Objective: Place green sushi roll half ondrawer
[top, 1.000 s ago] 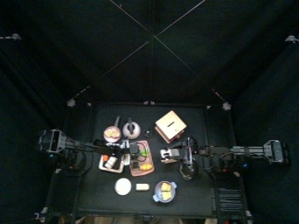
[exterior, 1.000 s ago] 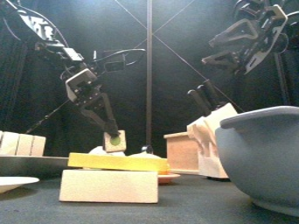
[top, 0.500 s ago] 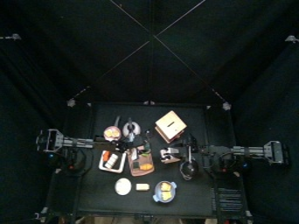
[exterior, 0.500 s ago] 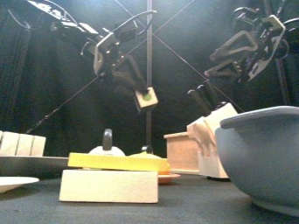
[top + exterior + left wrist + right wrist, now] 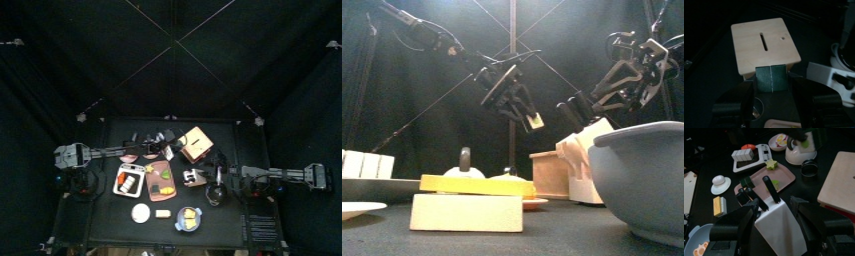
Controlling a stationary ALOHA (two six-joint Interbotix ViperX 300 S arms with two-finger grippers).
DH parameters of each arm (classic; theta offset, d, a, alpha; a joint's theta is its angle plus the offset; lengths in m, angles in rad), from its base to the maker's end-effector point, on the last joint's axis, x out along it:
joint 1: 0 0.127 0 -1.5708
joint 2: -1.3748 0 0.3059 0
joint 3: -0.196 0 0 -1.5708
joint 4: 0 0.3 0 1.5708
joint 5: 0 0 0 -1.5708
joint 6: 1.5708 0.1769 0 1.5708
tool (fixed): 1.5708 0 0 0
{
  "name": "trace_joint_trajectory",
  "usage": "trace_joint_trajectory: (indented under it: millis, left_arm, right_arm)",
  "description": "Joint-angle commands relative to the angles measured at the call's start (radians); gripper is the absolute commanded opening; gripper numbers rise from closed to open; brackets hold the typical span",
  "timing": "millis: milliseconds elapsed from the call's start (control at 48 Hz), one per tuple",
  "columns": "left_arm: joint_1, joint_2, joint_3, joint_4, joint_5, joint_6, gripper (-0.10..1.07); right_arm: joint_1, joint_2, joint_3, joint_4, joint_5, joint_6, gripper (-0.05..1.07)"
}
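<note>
— Green, that piece in the left gripper [image 5: 771, 80]: the green sushi roll half [image 5: 771, 79] is pinched between its two jaws, held up in the air.

— Where is it over the table?

— Just at the near edge of the ondrawer [image 5: 765, 45], the little light-wood cabinet with a slot in its top. From the front you can see the roll [image 5: 535, 121] hanging well above the wooden box [image 5: 549, 172], not touching it.

— And from above?

— The left arm reaches in from its side toward the cabinet [image 5: 198, 142], across the pan and the kettle.

— What about the other arm?

— The right gripper [image 5: 771, 208] sits over on its own side, jaws spread to either side of a white knife block [image 5: 777, 230] with black handles. Whether they touch it, I cannot tell.
</note>
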Motion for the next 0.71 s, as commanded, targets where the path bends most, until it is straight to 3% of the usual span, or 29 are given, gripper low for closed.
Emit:
trace_joint_trajectory:
  millis: [0,125,271,688]
  left_arm:
    - [0.015,0.043,-0.124,-0.011,0.035,0.000,0.70]
    - [0.029,0.121,-0.230,-0.032,0.117,0.002,0.70]
    - [0.031,0.176,-0.301,-0.040,0.164,0.003,0.70]
    - [0.031,0.199,-0.295,-0.058,0.181,0.005,0.72]
  right_arm:
    - [-0.008,0.000,-0.006,0.003,-0.002,0.000,0.88]
    - [-0.028,0.000,0.008,0.009,0.012,0.000,0.88]
    - [-0.046,-0.008,0.020,0.028,0.043,0.000,0.88]
    - [-0.066,-0.031,0.029,0.037,0.057,0.000,0.88]
